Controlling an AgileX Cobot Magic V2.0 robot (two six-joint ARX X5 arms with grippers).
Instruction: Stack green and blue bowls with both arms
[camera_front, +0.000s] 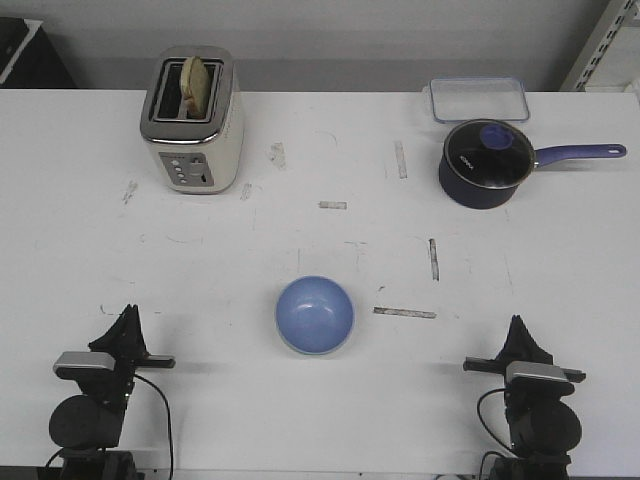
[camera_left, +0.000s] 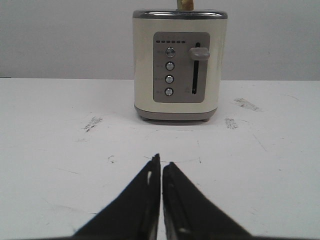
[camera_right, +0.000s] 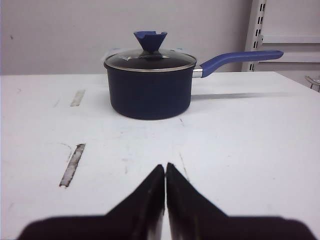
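Lying between the two grippers, the blue bowl (camera_front: 314, 315) is seen upright on the table (camera_front: 220, 270), ahead of both and toward the inner side of each. The left gripper (camera_left: 161, 165) is closed on nothing, and the right gripper (camera_right: 165, 169) is closed on nothing too. No green rim can be told apart in the front view; whether the green bowl sits under the blue one cannot be told. Neither arm is judged clearly nearer to the bowl.

A white, scuffed surface (camera_front: 300, 240) runs back to a plain grey wall (camera_front: 330, 30); pale metal shelving (camera_front: 605, 45) stands past its far right corner.
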